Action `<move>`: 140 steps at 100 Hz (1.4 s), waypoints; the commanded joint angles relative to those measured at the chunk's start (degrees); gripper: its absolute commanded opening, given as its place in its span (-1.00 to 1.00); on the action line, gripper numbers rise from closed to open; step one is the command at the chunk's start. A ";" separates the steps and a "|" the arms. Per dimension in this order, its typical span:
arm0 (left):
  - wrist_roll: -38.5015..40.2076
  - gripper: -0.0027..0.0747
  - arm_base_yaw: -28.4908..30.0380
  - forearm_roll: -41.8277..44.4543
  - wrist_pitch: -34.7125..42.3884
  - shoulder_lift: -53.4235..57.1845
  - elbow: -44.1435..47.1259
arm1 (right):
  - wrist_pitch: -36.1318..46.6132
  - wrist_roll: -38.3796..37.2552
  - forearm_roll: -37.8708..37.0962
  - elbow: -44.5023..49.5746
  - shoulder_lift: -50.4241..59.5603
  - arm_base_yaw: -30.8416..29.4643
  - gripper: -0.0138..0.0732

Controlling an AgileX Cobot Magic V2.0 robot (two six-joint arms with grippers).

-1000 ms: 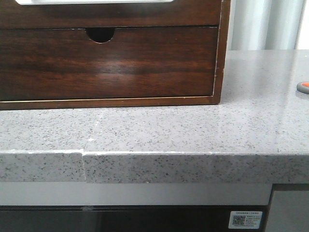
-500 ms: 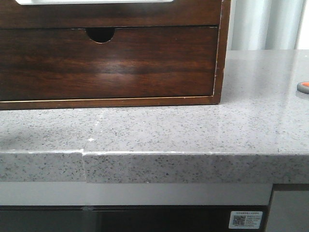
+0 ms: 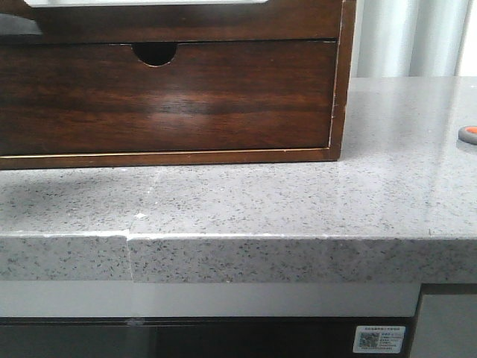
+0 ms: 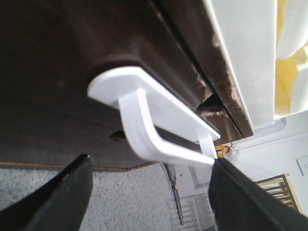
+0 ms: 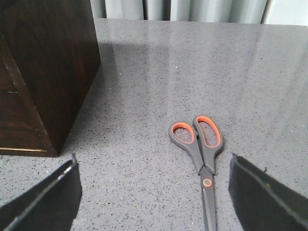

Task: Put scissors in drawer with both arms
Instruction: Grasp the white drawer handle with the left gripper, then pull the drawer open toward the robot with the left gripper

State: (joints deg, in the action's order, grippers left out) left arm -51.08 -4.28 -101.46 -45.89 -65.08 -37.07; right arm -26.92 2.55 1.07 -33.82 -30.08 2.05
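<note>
1. Left end effector (image 4: 147,192): jaws spread wide, holding nothing. Two dark fingers (image 4: 53,202) sit either side of a white handle (image 4: 154,130), with a gap on both sides; contact can't be confirmed.
2. The white handle is a loop on a white plate, fixed to the dark brown front of the drawer (image 4: 72,57), straight ahead of the left end effector and close.
3. Front view: only the bottom strip of the drawer (image 3: 186,26) shows at the frame's upper edge, above a lower drawer (image 3: 171,97) with a half-round notch. Both sit in a dark wood cabinet (image 3: 341,82) on the grey speckled desk (image 3: 298,201).
4. Right end effector (image 5: 154,192): jaws spread wide, holding nothing, above the desk.
5. Scissors (image 5: 201,149) lie flat on the desk between the right end effector's fingers (image 5: 260,197) and just ahead of them, not touching. Orange-lined grey handles point away from the end effector; the blade points back toward it.
6. The cabinet corner (image 5: 48,72) lies ahead of the right end effector on one side, well apart from the scissors.
7. Front view: only an orange-and-grey handle bit of the scissors (image 3: 468,133) shows at the right edge.
</note>
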 commanded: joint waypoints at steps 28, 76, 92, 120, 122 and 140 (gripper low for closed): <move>-1.62 0.12 0.08 -5.57 -8.10 -6.67 -6.41 | 3.40 -0.08 -1.07 -1.97 -0.62 -0.22 0.62; -1.52 -0.57 0.08 -5.57 -8.62 -9.12 -7.02 | 2.83 -0.08 -1.38 -1.97 -0.62 -0.22 0.62; -1.52 -0.73 0.08 -5.57 -8.72 -9.12 -7.02 | 2.79 -0.08 -1.47 -1.97 -0.62 -0.22 0.62; -1.63 -0.93 0.08 -5.57 -11.98 -9.01 -7.02 | 2.70 -0.08 -2.31 -1.97 -0.62 -0.22 0.62; -1.63 -0.94 0.08 -5.57 -12.25 -8.91 -7.02 | 2.66 -0.08 -2.31 -1.97 -0.62 -0.22 0.62; -1.99 -0.98 0.08 -5.31 -17.45 -8.94 -4.92 | 2.56 -0.08 -2.67 -1.97 -0.62 -0.22 0.62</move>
State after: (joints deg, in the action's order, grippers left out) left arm -47.70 -4.01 -105.07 -57.57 -75.66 -41.16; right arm -27.85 2.44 -0.58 -33.88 -30.08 2.05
